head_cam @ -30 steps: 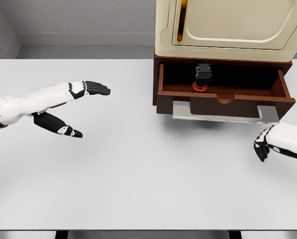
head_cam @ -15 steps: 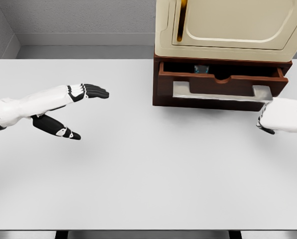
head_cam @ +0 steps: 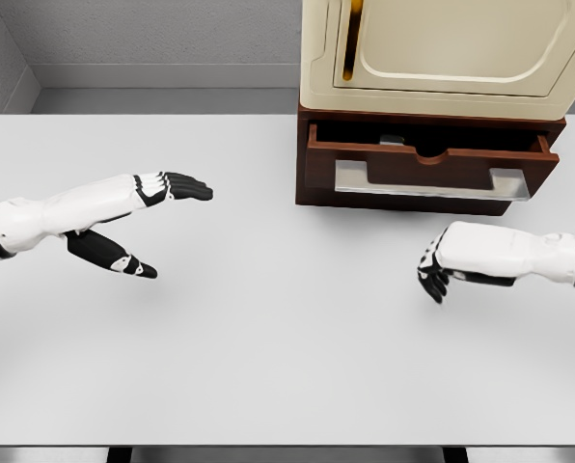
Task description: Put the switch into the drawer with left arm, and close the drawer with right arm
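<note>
The drawer (head_cam: 432, 169) is not fully shut — its brown front stands a little proud of the cabinet (head_cam: 442, 53), with a narrow dark gap showing behind the top edge. It lies up and slightly to the left of the right hand (head_cam: 442, 265), farther back on the tabletop (head_cam: 268, 338), and well apart from it. The drawer front's long axis runs left to right, and so does the pale metal handle (head_cam: 432, 180) fixed across it, so a flat push straight back against that face is what the closing would seem to call for.

The right hand hovers low over the tabletop, its fingers (head_cam: 429, 280) curled downward and holding nothing. It is much the nearer hand to the drawer. The left hand (head_cam: 138, 217) sits far off to the left of the drawer, fingers stretched out flat and thumb spread below — wide and empty.

The switch (head_cam: 394, 140) is hard to make out: only a small greyish sliver shows in the gap at the drawer's rear, left of the notch in the front panel. That is probably it, lying inside the drawer, though too little shows to be sure.

Judging by this, the placing step looks done and the closing is partly done.

No brand, label or writing can be read on the cabinet, the drawer or the hands.
</note>
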Action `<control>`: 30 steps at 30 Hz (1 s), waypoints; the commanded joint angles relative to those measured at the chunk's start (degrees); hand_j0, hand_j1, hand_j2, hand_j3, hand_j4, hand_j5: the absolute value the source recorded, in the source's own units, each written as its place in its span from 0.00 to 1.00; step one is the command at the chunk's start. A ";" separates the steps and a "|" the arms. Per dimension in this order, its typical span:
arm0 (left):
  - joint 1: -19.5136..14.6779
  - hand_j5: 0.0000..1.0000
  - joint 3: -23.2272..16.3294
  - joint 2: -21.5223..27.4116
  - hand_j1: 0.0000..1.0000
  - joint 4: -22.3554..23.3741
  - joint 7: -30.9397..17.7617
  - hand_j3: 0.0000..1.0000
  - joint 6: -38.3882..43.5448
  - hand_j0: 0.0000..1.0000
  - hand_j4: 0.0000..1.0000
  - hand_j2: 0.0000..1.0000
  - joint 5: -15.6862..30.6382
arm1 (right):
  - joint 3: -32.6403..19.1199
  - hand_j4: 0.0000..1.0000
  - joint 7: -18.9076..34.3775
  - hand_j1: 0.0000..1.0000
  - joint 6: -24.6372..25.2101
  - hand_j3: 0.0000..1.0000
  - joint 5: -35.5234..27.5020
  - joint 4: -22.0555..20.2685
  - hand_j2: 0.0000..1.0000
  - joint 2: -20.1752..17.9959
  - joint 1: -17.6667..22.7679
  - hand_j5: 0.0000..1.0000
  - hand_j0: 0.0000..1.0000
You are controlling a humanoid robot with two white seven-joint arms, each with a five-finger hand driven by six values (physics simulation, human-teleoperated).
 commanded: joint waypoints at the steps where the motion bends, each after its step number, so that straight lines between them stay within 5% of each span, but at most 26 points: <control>1: 0.09 1.00 0.01 0.06 1.00 0.05 0.02 1.00 0.16 1.00 1.00 1.00 0.46 | 0.00 0.16 -0.58 0.16 0.15 0.16 -3.47 -0.06 0.16 -0.08 0.00 0.16 0.16; 15: 1.05 1.00 0.10 1.29 1.00 0.05 0.02 1.00 0.16 1.00 1.00 1.00 1.07 | -0.09 0.15 1.00 0.15 0.15 0.15 -8.39 2.75 0.15 0.71 -3.60 0.15 0.15; 18: 1.58 1.00 0.10 7.09 1.00 1.54 0.02 1.00 0.16 1.00 1.00 1.00 3.01 | 0.00 0.15 1.80 0.15 0.15 0.15 -8.21 4.60 0.15 2.47 -4.31 0.15 0.15; 23: 2.55 1.00 0.19 7.44 1.00 1.63 0.02 1.00 0.16 1.00 1.00 1.00 2.83 | 0.35 0.15 2.68 0.15 0.15 0.15 -7.86 6.09 0.15 3.79 -4.83 0.15 0.15; 30: 3.25 1.00 0.19 8.68 1.00 1.63 0.02 1.00 0.16 1.00 1.00 1.00 2.65 | 0.61 0.15 4.87 0.15 0.15 0.15 -7.78 12.95 0.15 7.13 -7.73 0.15 0.15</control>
